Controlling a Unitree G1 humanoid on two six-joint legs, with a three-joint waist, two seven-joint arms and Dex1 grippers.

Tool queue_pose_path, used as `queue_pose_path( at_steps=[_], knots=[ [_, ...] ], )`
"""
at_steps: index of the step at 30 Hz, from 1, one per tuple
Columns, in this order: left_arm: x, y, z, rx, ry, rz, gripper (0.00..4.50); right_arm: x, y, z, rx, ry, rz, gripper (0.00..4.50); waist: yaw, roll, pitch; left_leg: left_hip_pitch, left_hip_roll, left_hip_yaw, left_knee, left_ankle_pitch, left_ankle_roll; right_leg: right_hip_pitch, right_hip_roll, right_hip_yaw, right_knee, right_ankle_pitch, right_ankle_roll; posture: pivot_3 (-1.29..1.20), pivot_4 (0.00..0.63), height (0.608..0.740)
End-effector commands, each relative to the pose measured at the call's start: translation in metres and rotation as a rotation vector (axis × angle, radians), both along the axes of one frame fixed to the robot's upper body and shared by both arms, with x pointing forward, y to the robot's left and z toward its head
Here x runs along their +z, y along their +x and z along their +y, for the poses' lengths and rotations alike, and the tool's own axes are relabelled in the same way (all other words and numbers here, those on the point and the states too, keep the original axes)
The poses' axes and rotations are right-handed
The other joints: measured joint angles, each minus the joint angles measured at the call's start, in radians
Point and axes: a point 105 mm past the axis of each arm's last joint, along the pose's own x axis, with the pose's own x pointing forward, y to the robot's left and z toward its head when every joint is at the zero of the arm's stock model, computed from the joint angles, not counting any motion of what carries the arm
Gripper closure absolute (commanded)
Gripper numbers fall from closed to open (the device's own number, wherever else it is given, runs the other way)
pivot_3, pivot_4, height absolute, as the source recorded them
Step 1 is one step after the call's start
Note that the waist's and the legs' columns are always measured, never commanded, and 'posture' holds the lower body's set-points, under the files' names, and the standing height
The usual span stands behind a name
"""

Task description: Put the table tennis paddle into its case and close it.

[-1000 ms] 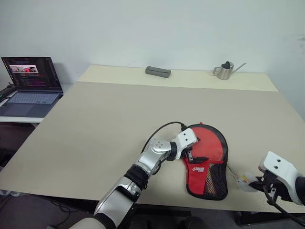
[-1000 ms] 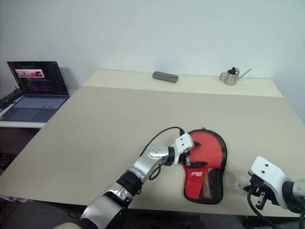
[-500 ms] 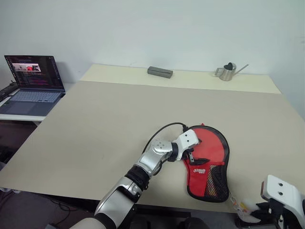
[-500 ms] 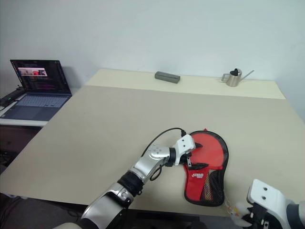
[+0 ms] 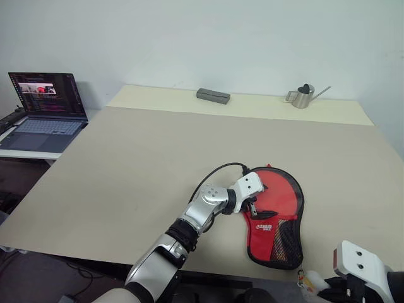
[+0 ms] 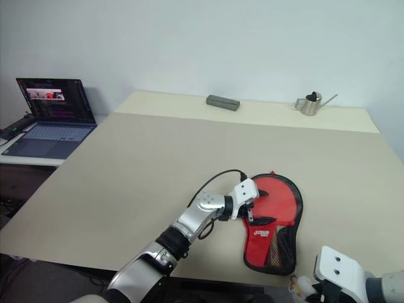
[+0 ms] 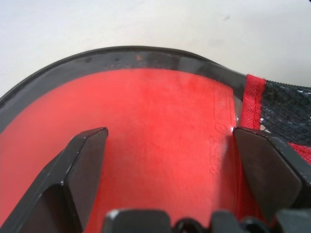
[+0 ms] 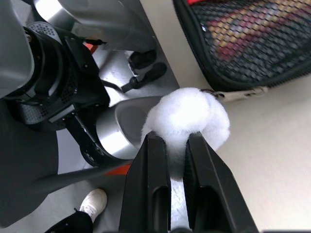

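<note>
Case (image 5: pixel 275 221) lies near the table's (image 5: pixel 139 164) near edge; left gripper (image 7: pixel 170 160), fingers spread wide, presses its red face. Right gripper (image 8: pixel 177 145) pinches the fluffy white zipper charm (image 8: pixel 187 116).

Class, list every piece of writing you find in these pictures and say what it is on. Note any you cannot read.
White lettering on the red case, above its mesh pocket: too small to read.
Faint print on the paddle rubber: too blurred to read.
Text on the laptop screen: too small to read.

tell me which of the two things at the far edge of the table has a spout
The small metal watering can on the far right has the thin spout. The other far-edge thing, the flat dark grey block, has none.
</note>
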Motion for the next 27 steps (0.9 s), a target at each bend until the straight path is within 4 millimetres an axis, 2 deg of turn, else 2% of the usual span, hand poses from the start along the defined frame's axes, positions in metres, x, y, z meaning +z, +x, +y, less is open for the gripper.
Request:
queue_pose_path(
  at_steps=[1,6,11,15,18,22,24,27],
  knots=[
    [-0.087,-0.024,0.041,0.037,0.307,0.203,0.0,0.0,-0.007,0.018,0.065,0.063,0.02,4.49,0.0,0.0,0.0,0.0,0.0,0.0,0.0,0.0,0.0,0.0,0.0,0.0,0.0,0.0,0.0,0.0,0.15,0.74],
    [-0.087,-0.024,0.041,0.038,0.306,0.202,0.0,0.008,-0.003,0.022,0.058,0.106,0.012,4.49,0.0,0.0,0.0,0.0,0.0,-0.001,0.0,0.0,-0.001,0.001,0.0,-0.001,0.0,-0.001,0.0,0.0,0.15,0.74],
    [-0.087,-0.024,0.039,0.037,0.304,0.199,0.0,0.021,-0.008,0.024,0.114,0.148,0.046,2.86,0.0,0.0,0.0,0.0,0.0,-0.001,0.0,0.0,-0.001,0.002,0.0,-0.001,0.0,-0.001,0.0,0.0,0.15,0.74],
    [-0.086,-0.024,0.037,0.036,0.3,0.197,0.0,0.042,-0.013,0.033,0.174,0.244,0.074,1.55,-0.001,0.0,0.0,0.001,0.0,-0.001,0.001,-0.001,-0.001,0.004,0.0,-0.001,0.0,-0.001,0.0,0.0,0.15,0.74],
    [-0.085,-0.023,0.036,0.037,0.294,0.192,0.0,0.055,-0.008,0.037,0.162,0.302,0.034,0.57,0.0,-0.001,0.0,0.001,0.0,-0.002,0.001,-0.001,-0.001,0.005,-0.001,-0.002,0.0,-0.001,0.0,0.0,0.15,0.74],
    [-0.074,-0.018,0.035,0.047,0.243,0.169,0.0,0.075,0.031,0.024,0.064,0.314,-0.113,0.57,-0.001,-0.001,0.0,0.001,0.0,-0.001,0.001,-0.001,-0.001,0.005,-0.002,-0.001,0.0,-0.001,0.0,0.0,0.15,0.74],
    [-0.059,-0.015,0.035,0.047,0.184,0.156,0.0,0.084,0.05,0.014,0.025,0.309,-0.168,0.57,-0.002,-0.001,0.001,0.001,-0.001,-0.001,0.001,-0.001,-0.001,0.004,-0.003,-0.001,0.0,-0.001,0.0,0.0,0.15,0.74],
    [-0.029,-0.007,0.04,0.05,0.09,0.103,0.0,0.09,0.066,0.004,0.002,0.302,-0.192,0.57,-0.007,0.002,0.003,0.0,0.0,-0.001,0.0,0.0,-0.001,0.002,-0.003,-0.001,0.0,-0.002,-0.002,0.0,0.15,0.74]
  ],
)
